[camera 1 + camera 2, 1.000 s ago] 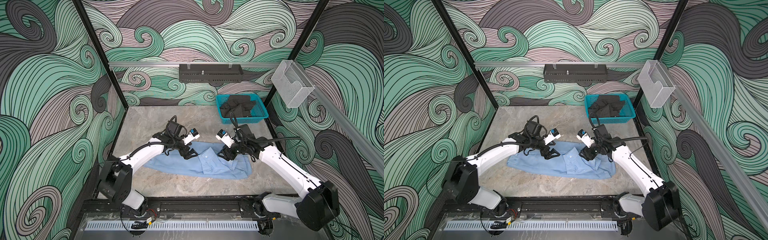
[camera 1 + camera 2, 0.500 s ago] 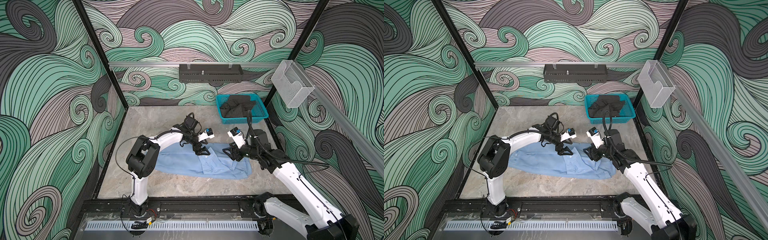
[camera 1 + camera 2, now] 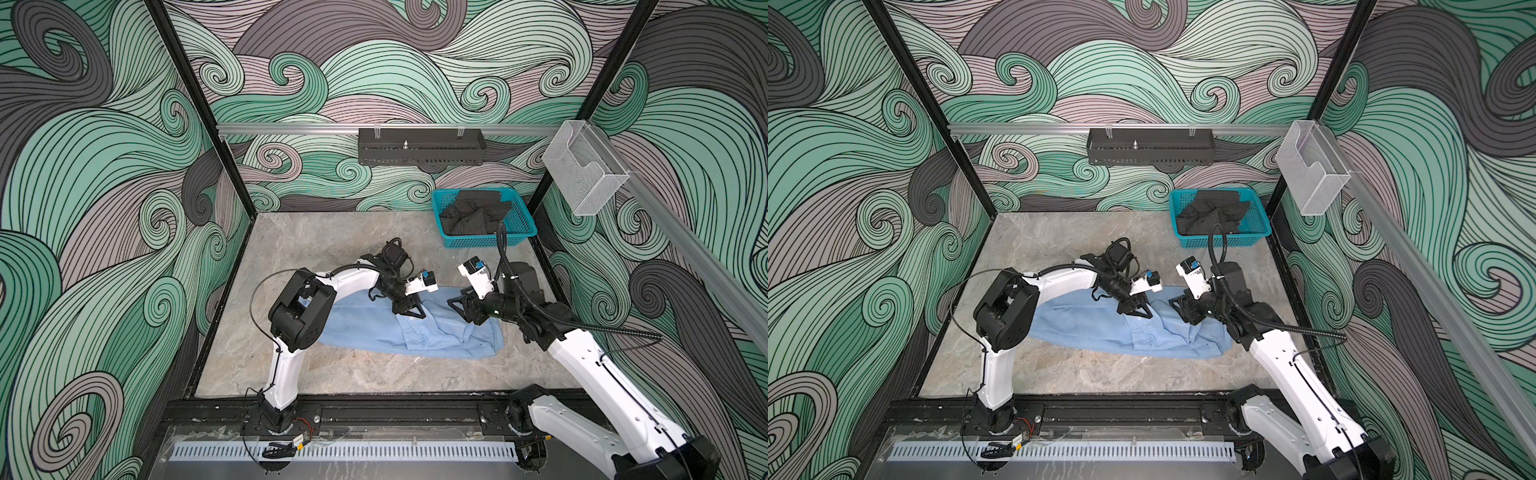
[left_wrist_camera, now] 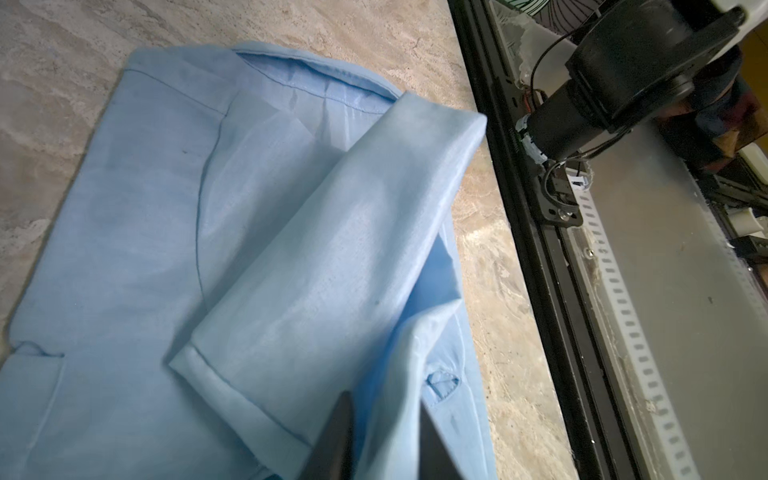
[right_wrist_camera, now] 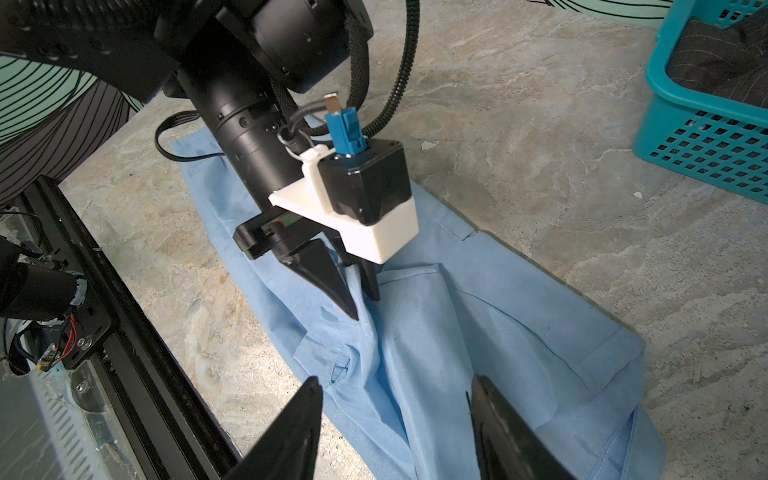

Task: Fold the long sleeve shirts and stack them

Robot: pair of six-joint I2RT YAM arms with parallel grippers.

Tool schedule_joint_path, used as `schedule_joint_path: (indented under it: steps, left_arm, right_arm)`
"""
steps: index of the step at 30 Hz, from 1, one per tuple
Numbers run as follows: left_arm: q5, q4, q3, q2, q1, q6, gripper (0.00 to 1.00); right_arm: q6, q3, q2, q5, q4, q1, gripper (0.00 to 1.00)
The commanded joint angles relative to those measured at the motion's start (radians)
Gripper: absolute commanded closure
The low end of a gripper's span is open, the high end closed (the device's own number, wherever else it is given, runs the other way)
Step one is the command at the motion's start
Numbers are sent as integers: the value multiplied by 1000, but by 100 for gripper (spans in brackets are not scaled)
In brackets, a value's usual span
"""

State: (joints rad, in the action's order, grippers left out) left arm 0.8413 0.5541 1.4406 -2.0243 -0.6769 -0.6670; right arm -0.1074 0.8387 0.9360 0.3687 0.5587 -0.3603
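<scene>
Bare table [image 3: 332, 245] runs wide behind and in front of the light blue shirt [image 3: 415, 338], and the shirt's right end is nearer the side frame. The teal basket [image 3: 482, 243] sits in the far right corner, well apart. The shirt lies mid-table with its long axis left-right and its right end slanting forward. The left gripper [image 5: 365, 307] is pinched on a raised fold, and the right gripper [image 5: 397, 380] has its jaws apart over the cloth, holding nothing.

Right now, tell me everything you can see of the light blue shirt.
The light blue shirt looks like thin woven cloth with darker blue stitched seams. It lies creased and partly folded on the grey stone-look table, with a hemmed sleeve laid across its body. The left end effector is shut on a raised ridge of its fabric. The right end effector hangs open just over it.
</scene>
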Motion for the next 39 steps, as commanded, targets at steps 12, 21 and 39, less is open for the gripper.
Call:
schedule_joint_path:
  steps: [12,21,39]
  left_arm:
    - [-136,-44,-321,714,-25,421,100]
    - [-222,86,-465,1159,-243,561,100]
    - [-510,168,-389,1176,-345,726,100]
  right_arm:
    - [383,1,6,-179,-4,19,34]
    - [570,41,127,-161,55,27,36]
    - [639,101,500,-176,39,92,50]
